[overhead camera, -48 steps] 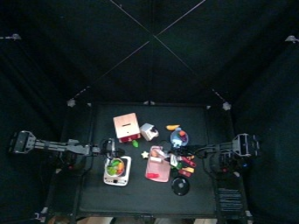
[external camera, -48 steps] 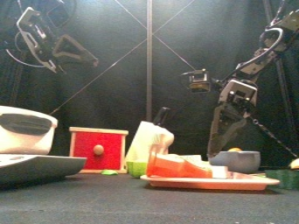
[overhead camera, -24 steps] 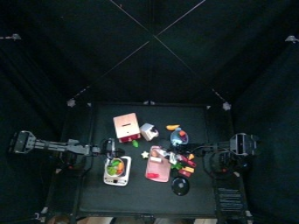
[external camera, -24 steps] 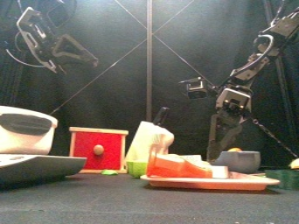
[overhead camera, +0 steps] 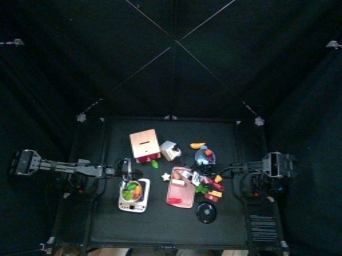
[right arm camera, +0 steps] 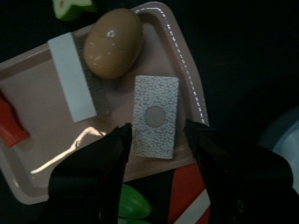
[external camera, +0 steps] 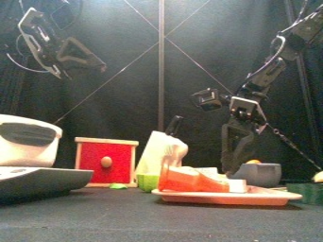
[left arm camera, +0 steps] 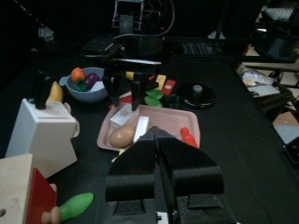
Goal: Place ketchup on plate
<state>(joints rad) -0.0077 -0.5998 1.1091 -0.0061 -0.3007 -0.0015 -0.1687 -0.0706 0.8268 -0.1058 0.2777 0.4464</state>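
Glossy pink plastic tray (right arm camera: 176, 52), smooth brown egg (right arm camera: 114, 40), matt black table (left arm camera: 251, 166)

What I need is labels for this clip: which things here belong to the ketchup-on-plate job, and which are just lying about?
In the job: pink plate; red bottle lying on it, possibly the ketchup; right gripper, jaws open over a white block.
Lying about: egg and white blocks on the plate; fruit bowl; white carton; red box.
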